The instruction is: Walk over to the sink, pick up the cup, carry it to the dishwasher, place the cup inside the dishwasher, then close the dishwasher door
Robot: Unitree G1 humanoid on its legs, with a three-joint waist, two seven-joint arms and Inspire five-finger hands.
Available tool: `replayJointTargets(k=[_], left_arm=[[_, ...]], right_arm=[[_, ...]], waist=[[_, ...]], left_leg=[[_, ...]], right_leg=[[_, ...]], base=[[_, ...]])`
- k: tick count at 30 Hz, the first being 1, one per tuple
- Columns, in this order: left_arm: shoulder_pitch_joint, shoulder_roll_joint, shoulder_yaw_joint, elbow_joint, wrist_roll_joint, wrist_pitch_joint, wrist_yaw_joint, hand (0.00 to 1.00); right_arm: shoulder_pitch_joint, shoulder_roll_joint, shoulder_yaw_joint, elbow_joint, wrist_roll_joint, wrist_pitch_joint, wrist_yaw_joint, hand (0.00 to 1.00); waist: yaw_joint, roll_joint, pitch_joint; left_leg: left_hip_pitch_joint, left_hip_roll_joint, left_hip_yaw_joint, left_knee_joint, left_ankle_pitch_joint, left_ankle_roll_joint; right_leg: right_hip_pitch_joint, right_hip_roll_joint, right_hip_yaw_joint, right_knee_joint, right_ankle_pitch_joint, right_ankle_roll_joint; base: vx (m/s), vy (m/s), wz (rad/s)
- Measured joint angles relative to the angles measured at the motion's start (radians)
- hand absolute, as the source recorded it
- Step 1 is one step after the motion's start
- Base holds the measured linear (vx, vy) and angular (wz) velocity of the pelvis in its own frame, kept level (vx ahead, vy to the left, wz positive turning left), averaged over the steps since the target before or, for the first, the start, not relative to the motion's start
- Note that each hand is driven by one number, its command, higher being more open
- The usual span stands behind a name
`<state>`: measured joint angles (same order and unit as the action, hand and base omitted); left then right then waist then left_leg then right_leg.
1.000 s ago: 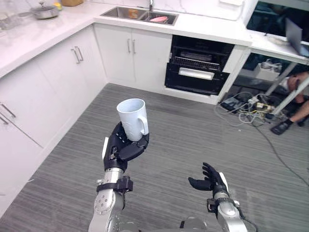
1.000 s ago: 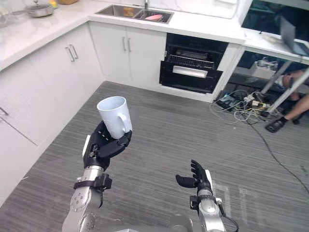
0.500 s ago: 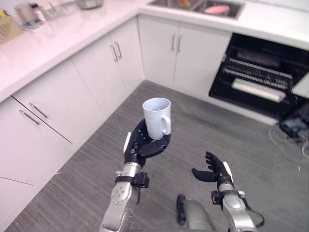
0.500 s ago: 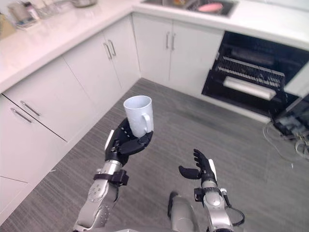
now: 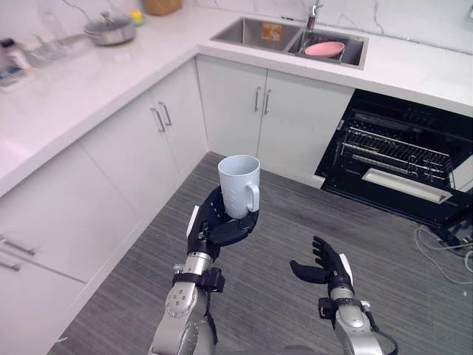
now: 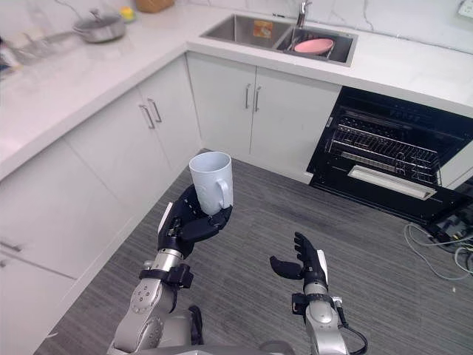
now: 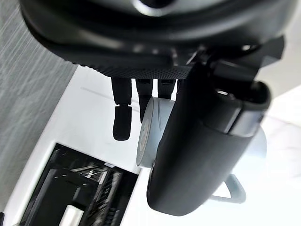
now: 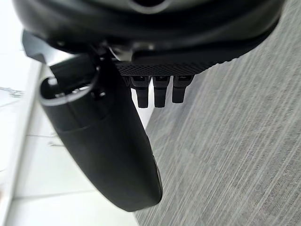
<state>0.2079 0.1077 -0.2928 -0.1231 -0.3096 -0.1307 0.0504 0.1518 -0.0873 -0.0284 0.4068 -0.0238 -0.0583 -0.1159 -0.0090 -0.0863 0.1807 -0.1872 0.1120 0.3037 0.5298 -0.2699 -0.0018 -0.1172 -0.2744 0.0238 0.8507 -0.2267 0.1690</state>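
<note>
A white cup (image 5: pixel 239 185) sits upright at the centre of the frame, handle turned toward the right. The left hand (image 5: pixel 218 225) grasps it from below, with dark fingers and thumb curled round its lower body; the left wrist view shows the thumb pressed across the cup's side. The right hand (image 5: pixel 325 268) floats at lower right above the grey striped floor (image 5: pixel 295 214), fingers loosely spread and holding nothing. A white counter (image 5: pixel 89 74) runs along the left and top edges. At top centre, a steel sink (image 5: pixel 240 31) holds a pink dish (image 5: pixel 324 49). At right, the dishwasher (image 5: pixel 399 166) stands open, its wire racks visible. A pan (image 5: pixel 109 31) rests at upper left.
</note>
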Motion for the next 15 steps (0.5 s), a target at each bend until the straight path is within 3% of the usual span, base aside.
replayJointTargets(k=[1,2,3,4,5,6,8,9,10,11,12,14,15], left_arm=[[0.005,0.018,-0.001,0.001,0.02,0.015,0.01,0.3],[0.005,0.017,-0.001,0.0,0.028,0.016,0.017,0.3],[0.003,0.015,-0.002,-0.003,0.031,0.015,0.018,0.3],[0.002,0.014,-0.002,-0.013,0.033,0.006,0.02,0.3],[0.002,0.015,-0.004,-0.019,0.033,0.005,0.02,0.3],[-0.002,0.015,-0.014,-0.023,0.034,0.004,0.019,0.3],[-0.013,0.008,-0.025,-0.023,0.033,0.003,0.018,0.3],[-0.014,0.003,-0.03,-0.023,0.034,0.0,0.018,0.3],[-0.015,-0.005,-0.038,-0.016,0.034,0.0,0.017,0.3],[-0.025,-0.035,-0.046,0.019,0.034,0.0,0.015,0.3],[-0.044,-0.048,-0.058,0.05,0.035,0.001,0.014,0.3],[-0.081,-0.075,-0.059,0.121,0.035,0.01,0.015,0.3],[-0.074,-0.077,-0.06,0.122,0.035,0.011,0.015,0.3]], right_arm=[[-0.025,0.01,0.005,0.03,-0.001,0.0,0.006,0.9],[-0.033,0.009,0.016,0.041,-0.001,0.0,0.008,0.9],[-0.036,0.009,0.024,0.04,-0.001,0.0,0.009,0.9],[-0.048,0.009,0.046,0.04,-0.002,-0.001,0.015,0.9],[-0.056,0.009,0.054,0.04,-0.002,0.0,0.018,0.9],[-0.068,0.008,0.06,0.038,-0.002,-0.001,0.024,0.9],[-0.083,0.002,0.064,0.029,-0.002,-0.001,0.028,0.9],[-0.081,-0.004,0.066,0.016,-0.004,-0.001,0.028,0.9],[-0.073,-0.022,0.068,0.005,-0.007,-0.002,0.027,0.9],[-0.077,-0.058,0.065,0.008,-0.01,0.003,0.028,0.9],[-0.067,-0.076,0.056,-0.012,-0.013,0.006,0.03,0.9],[-0.025,-0.071,0.032,-0.092,-0.014,0.014,0.025,0.9],[-0.011,-0.067,0.033,-0.124,-0.014,0.014,0.021,0.9]], waist=[[-0.011,0.0,-0.001],[-0.011,0.007,-0.005],[-0.015,0.011,-0.008],[-0.023,0.017,-0.011],[-0.03,0.02,-0.012],[-0.039,0.038,-0.017],[-0.049,0.04,-0.026],[-0.061,0.03,-0.037],[-0.084,0.035,-0.044],[-0.079,0.099,-0.056],[-0.085,0.117,-0.061],[-0.082,0.123,-0.059],[-0.079,0.123,-0.058]], left_leg=[[0.086,-0.004,0.043,-0.017,-0.042,0.016],[0.139,-0.003,0.069,-0.051,-0.054,0.016],[0.17,-0.004,0.082,-0.08,-0.059,0.011],[0.229,-0.007,0.106,-0.142,-0.061,0.001],[0.256,-0.008,0.118,-0.171,-0.059,-0.008],[0.309,-0.01,0.145,-0.232,-0.05,-0.029],[0.384,-0.026,0.173,-0.297,-0.049,-0.04],[0.428,-0.053,0.17,-0.314,-0.063,-0.064],[0.46,-0.061,0.154,-0.306,-0.082,-0.094],[0.465,-0.019,0.143,-0.275,-0.091,-0.102],[0.426,0.013,0.105,-0.139,-0.073,-0.11],[0.317,0.109,0.053,0.27,0.068,-0.171],[0.299,0.136,0.061,0.364,0.068,-0.174]], right_leg=[[-0.086,-0.025,-0.04,0.161,-0.008,-0.045],[-0.13,-0.021,-0.082,0.179,-0.032,-0.086],[-0.16,-0.011,-0.116,0.171,-0.045,-0.107],[-0.221,0.009,-0.191,0.128,-0.065,-0.137],[-0.248,0.018,-0.235,0.088,-0.07,-0.147],[-0.294,0.043,-0.318,-0.051,-0.065,-0.162],[-0.33,0.109,-0.403,-0.319,0.019,-0.196],[-0.329,0.15,-0.413,-0.487,0.156,-0.24],[-0.317,0.156,-0.384,-0.491,0.326,-0.334],[-0.328,0.178,-0.393,-0.42,0.272,-0.332],[-0.321,0.176,-0.391,-0.365,0.193,-0.323],[-0.205,0.2,-0.38,-0.368,0.114,-0.312],[-0.16,0.218,-0.37,-0.391,0.104,-0.308]], base=[[0.47,0.15,-0.89],[0.48,0.116,-0.77],[0.49,0.071,-0.55],[0.39,0.052,-0.4],[0.5,0.071,-0.48],[0.56,0.069,-0.46],[0.72,0.052,-0.37],[0.55,0.002,0.04],[0.69,0.0,-0.04],[0.66,-0.019,0.02],[0.76,-0.065,-0.17],[0.64,-0.097,-0.2],[0.48,-0.061,-0.48]])
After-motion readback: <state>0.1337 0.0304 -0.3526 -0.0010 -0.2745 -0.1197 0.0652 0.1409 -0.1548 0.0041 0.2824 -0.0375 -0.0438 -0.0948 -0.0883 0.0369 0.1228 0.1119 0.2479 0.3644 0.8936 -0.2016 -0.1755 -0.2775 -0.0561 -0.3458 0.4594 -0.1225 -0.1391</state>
